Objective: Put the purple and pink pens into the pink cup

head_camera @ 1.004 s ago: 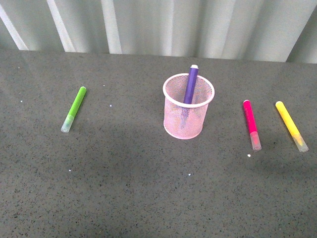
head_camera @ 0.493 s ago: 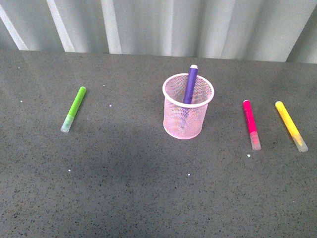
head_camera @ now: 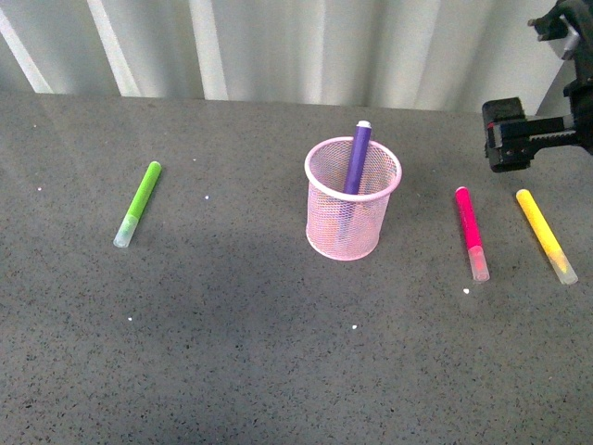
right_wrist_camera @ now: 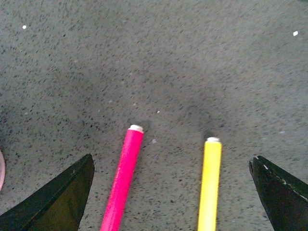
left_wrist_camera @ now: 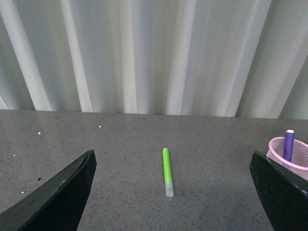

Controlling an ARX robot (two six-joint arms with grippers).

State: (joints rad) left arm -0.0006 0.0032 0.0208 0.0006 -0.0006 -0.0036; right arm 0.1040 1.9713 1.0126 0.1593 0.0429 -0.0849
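Right tool (right_wrist_camera: 166, 197) newly in view, jaws wide, empty, above pink pen (head_camera: 471, 232). Purple pen (head_camera: 356, 159) already in cup (head_camera: 352, 243); pink pick likely next.

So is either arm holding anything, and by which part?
Nothing is held: the left tool and right tool are both open and empty; the pink pen lies untouched.
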